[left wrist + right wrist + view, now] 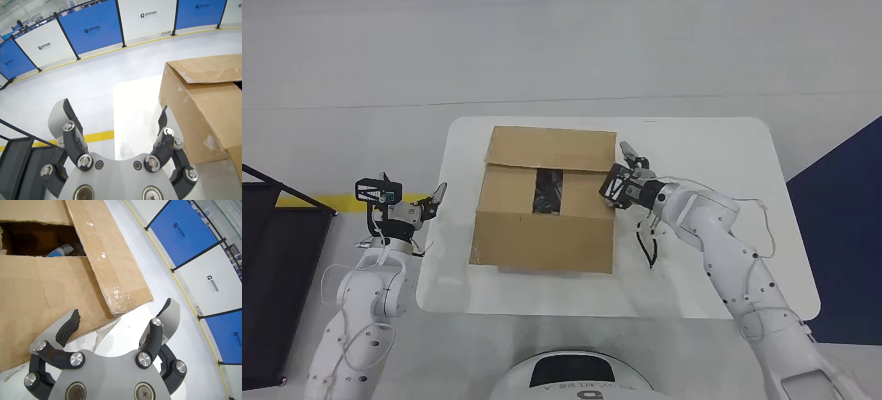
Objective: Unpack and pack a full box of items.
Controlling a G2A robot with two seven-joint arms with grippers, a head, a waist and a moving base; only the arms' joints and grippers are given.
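The box [542, 215] sits on the left half of the counter [712, 200], with a bottle [59, 251] lying inside under the gap between its top flaps. Your left hand [434, 195] is at the counter's left edge, near the box's left wall but apart from it. Your right hand [634, 158] is just beside the box's far right corner. A rack [272, 270] stands on the floor farther left.

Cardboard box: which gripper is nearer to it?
Right. The right gripper is at the flap edge of the box; the left gripper hangs off the opposite side, with a gap.
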